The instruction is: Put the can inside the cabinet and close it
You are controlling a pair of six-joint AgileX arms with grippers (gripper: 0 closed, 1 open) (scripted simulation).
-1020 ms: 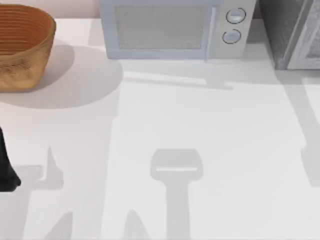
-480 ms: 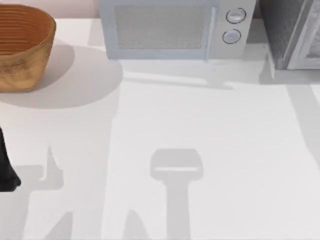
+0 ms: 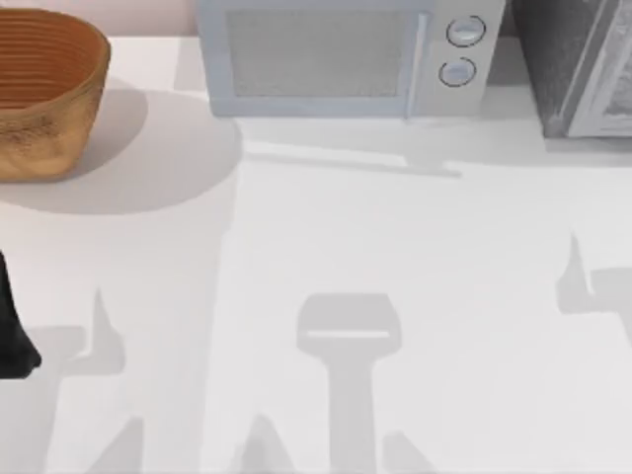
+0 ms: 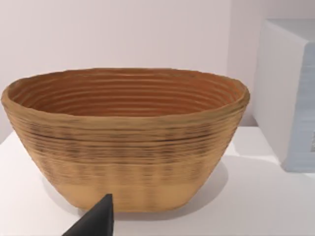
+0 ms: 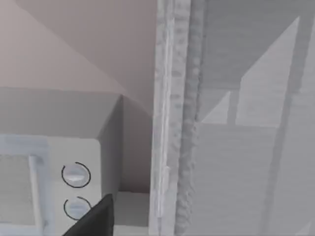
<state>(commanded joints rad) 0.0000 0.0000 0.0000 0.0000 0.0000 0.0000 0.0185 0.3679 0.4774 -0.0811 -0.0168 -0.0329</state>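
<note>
Fingers: a dark tip of the left gripper (image 4: 93,221) points at the woven basket (image 4: 125,140); a dark tip of the right gripper (image 5: 93,219) faces the cabinet (image 5: 236,123); whether either pair stands apart or together cannot be told. Left arm (image 3: 12,326) parked at the bench's (image 3: 395,237) left edge. Cabinet at the far right corner of the bench, speckled stone-like side and paler framed door panel toward the right gripper; judged heavy, rigid and unlikely to shift, its door best taken at the free vertical edge. Whether the door is fully shut cannot be told. Just beside the cabinet stands the white microwave (image 3: 346,59), its two dials (image 5: 76,174) nearest, limiting room on that side; basket well apart, far left
</note>
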